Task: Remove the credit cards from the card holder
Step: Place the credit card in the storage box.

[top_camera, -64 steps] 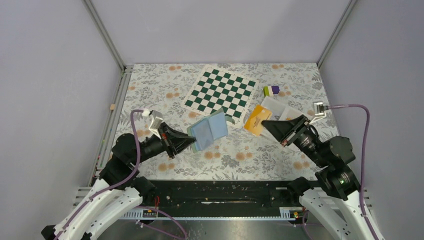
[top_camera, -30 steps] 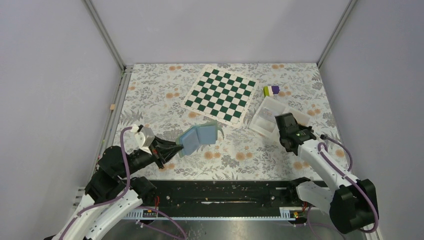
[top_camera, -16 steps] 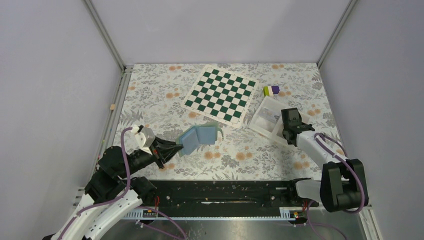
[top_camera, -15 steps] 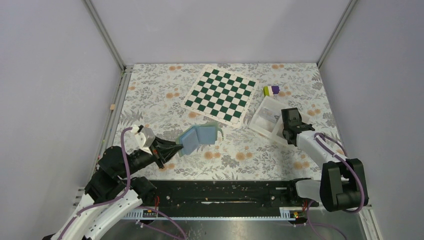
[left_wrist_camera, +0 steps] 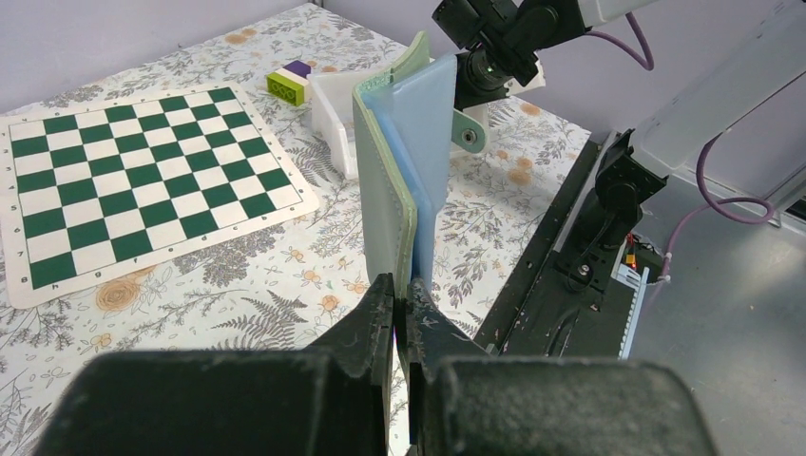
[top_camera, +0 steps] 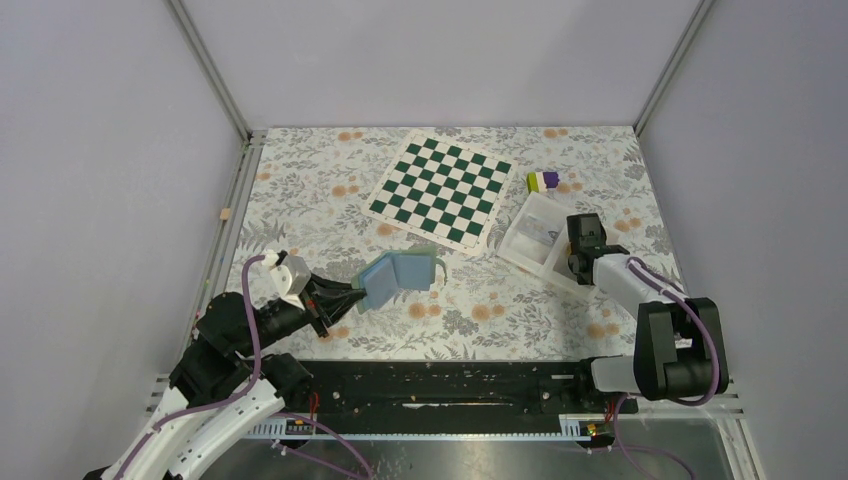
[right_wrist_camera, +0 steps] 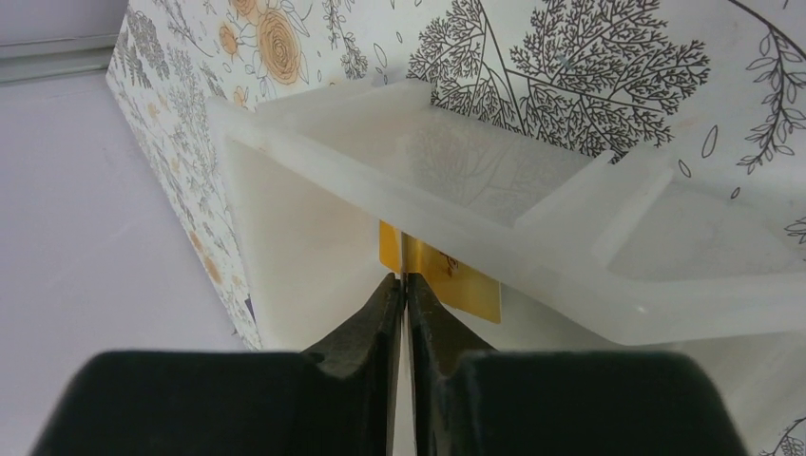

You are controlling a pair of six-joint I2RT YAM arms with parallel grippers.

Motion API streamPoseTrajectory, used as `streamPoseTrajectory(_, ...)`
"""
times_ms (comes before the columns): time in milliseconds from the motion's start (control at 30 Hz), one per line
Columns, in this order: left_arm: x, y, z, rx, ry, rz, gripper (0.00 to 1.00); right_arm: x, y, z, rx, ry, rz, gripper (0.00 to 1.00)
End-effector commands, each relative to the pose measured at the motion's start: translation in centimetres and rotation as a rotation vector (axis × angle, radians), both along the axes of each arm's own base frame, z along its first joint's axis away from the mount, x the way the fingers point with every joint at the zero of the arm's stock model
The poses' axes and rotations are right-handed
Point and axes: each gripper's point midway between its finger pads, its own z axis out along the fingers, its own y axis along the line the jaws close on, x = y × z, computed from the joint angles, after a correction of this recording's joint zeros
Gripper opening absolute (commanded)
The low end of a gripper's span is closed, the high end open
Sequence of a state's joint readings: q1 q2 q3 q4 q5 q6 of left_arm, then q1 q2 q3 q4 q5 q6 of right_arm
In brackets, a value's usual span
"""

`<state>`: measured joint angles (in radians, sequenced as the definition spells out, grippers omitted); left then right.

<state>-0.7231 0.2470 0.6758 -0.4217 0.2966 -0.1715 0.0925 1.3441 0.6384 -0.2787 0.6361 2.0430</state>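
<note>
Left gripper (left_wrist_camera: 400,290) clamps the card holder (left_wrist_camera: 411,161) by its edge, holder half open, near the chequered mat (top_camera: 441,189). Right gripper (right_wrist_camera: 404,281) pinches the orange card (right_wrist_camera: 449,276) inside the white tray (right_wrist_camera: 430,201).

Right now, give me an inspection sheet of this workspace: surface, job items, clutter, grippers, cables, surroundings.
Surface: floral cloth lying flat.
Job's things: card holder held upright; orange card pinched at the white tray; other cards too small to tell.
Clutter: chequered mat; purple-and-green block beside the tray.
Grippers: left gripper, jaws shut on the card holder's lower edge; right gripper, jaws shut on the orange card.
Cables: purple cables run along both arms, clear of the items.
Surroundings: plain grey walls; metal frame posts.
</note>
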Motion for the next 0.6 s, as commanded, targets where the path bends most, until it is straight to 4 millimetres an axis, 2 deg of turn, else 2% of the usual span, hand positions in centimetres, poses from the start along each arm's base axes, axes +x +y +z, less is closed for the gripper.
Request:
streamPoseTrajectory(0, 0.47, 0.04, 0.80, -0.015, -0.040, 0.018, 0.00, 1.22, -0.51, 1.16, 0.008, -0.032, -0.025, 0.14)
streamPoseTrajectory(467, 0.37, 0.08, 0.93, -0.020, -0.047, 0.017, 0.00, 1.18, -0.32, 0.89, 0.031, -0.001, 0.018, 0.22)
streamPoseTrajectory(567, 0.31, 0.07, 1.01, -0.020, -0.048, 0.014, 0.00, 0.98, -0.19, 0.91, 0.033, 0.015, 0.028, 0.28)
